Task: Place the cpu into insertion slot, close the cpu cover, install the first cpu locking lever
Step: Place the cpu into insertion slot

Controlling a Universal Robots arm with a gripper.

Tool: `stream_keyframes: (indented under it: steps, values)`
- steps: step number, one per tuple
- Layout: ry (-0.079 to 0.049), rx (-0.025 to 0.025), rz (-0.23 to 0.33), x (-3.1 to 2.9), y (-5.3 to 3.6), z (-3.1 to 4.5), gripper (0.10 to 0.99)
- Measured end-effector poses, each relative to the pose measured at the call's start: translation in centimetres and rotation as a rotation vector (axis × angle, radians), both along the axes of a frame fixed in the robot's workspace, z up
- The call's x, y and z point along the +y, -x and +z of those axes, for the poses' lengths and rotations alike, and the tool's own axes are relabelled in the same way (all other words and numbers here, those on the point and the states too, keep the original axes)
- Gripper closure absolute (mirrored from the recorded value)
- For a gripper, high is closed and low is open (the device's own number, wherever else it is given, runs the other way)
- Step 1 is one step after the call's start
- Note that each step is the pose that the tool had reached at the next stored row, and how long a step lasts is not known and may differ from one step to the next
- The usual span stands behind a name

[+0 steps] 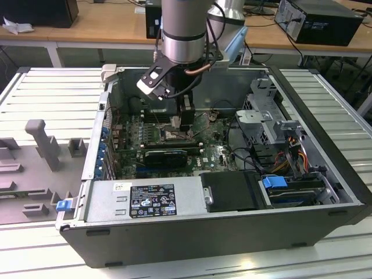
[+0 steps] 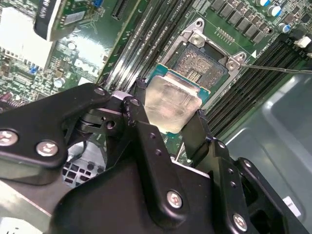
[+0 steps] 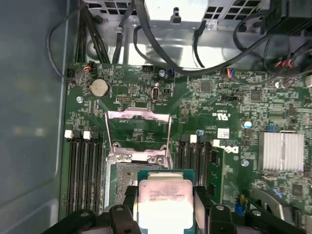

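End effector [image 2: 169, 113] clamps cpu [image 3: 165, 197] over insertion slot [image 2: 202, 66] inside computer case [image 1: 232, 238]; cpu cover [image 3: 138, 115] lies open.

An open computer case [image 1: 232, 235] rests on a slatted metal table [image 1: 52, 87], desks [image 1: 99, 23] behind.

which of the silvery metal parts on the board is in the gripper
The cpu, the flat pale-topped square chip pinched in the gripper at the insertion slot. The cpu cover is an open frame; the finned heatsink sits apart.
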State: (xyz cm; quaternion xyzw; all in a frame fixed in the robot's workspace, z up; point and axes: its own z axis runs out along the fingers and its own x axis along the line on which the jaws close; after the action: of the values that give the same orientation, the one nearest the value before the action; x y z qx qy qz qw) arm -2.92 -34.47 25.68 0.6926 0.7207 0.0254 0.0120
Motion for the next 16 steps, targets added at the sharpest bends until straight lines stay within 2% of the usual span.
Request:
stream_keyframes:
  steps: [4, 11, 16]
  values:
    - [0.0, -0.0003, -0.009, 0.55, 0.56, -0.98, 0.545]
    - [0.0, -0.0004, -0.013, 2.25, 1.08, -2.89, 0.545]
    - [0.0, -0.0003, -0.032, 2.39, 1.12, -3.73, 0.545]
